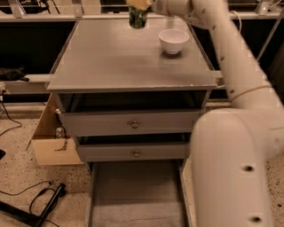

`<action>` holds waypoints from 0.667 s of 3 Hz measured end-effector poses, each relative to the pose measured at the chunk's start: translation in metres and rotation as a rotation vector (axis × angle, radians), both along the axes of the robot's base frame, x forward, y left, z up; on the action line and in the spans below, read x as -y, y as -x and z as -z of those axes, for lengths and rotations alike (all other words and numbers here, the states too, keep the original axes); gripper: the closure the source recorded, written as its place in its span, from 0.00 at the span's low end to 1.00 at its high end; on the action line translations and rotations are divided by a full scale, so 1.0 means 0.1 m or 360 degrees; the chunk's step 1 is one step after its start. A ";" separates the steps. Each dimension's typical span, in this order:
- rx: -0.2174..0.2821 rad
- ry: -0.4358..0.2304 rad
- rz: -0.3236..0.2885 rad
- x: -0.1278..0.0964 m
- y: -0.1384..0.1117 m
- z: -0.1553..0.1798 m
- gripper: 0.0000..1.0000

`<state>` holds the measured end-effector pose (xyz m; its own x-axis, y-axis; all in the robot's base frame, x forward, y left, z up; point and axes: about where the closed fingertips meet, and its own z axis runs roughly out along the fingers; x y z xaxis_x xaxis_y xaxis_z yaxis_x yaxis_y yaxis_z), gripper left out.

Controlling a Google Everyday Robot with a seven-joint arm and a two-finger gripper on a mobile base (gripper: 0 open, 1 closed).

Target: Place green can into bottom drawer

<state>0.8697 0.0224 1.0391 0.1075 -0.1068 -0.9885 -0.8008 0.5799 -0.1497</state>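
Note:
The green can [137, 17] hangs at the top edge of the view, above the far part of the grey cabinet top [111, 62]. My gripper [140, 4] is shut on the green can's top; it is cut off by the frame's upper edge. The bottom drawer [135, 195] is pulled out at the foot of the cabinet, its flat grey floor bare. My white arm runs from the lower right up to the can.
A white bowl [173, 41] stands on the cabinet top right of the can. Two grey drawers with round brass knobs [134, 125] sit above the bottom drawer. A cardboard box [51, 137] stands at the left. Cables lie on the speckled floor [26, 195].

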 end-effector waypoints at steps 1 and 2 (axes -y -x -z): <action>0.0125 -0.0192 0.0135 0.71 0.87 -1.15 1.00; 0.0115 -0.0261 0.0107 0.80 1.80 -1.65 1.00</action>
